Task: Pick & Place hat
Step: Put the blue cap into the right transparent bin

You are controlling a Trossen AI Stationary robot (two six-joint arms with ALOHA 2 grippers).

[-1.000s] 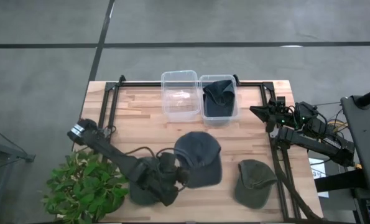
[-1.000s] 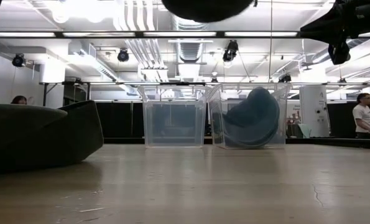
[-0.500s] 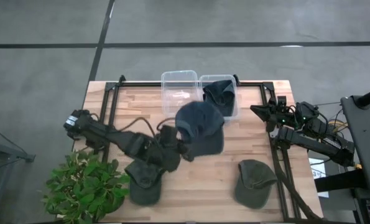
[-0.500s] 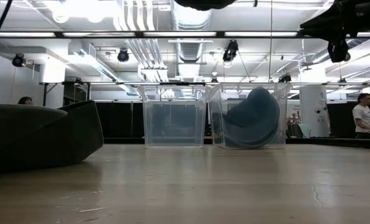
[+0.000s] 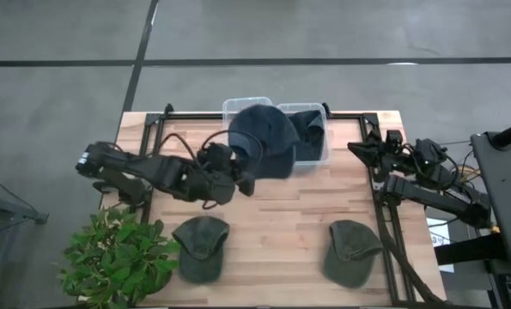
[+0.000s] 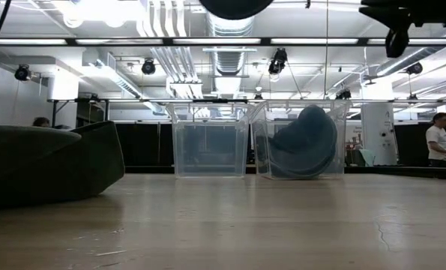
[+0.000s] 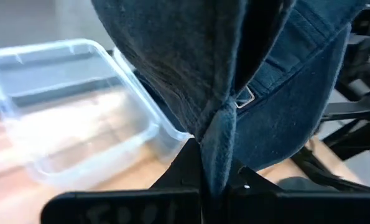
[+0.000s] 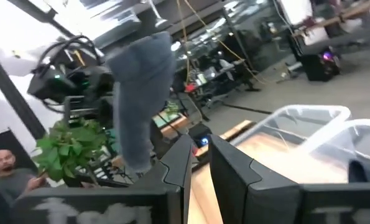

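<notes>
The left claw [image 5: 242,176] is clamped on the edge of a dark blue fabric cap [image 5: 262,140], holding it above the empty clear plastic bin [image 5: 234,109]. The neighbouring bin [image 5: 324,137] already holds one hat; two olive caps [image 5: 200,245] wait on the wooden desk [image 5: 289,215]. The right claw [image 5: 358,151] idles at the desk's edge, nearly closed and empty.

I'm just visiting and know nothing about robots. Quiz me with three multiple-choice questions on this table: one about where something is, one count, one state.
1. Where is the blue hat carried by the left gripper?
A. over the left bin
B. on the floor
C. on the plant

2. How many green hats lie on the table?
A. none
B. two
C. four

3. What is in the right bin?
A. nothing
B. a dark hat
C. a plant

Answers: 1 A, it hangs above that bin. 2 B, one on the left, one on the right. 3 B, dark cloth fills it.
</notes>
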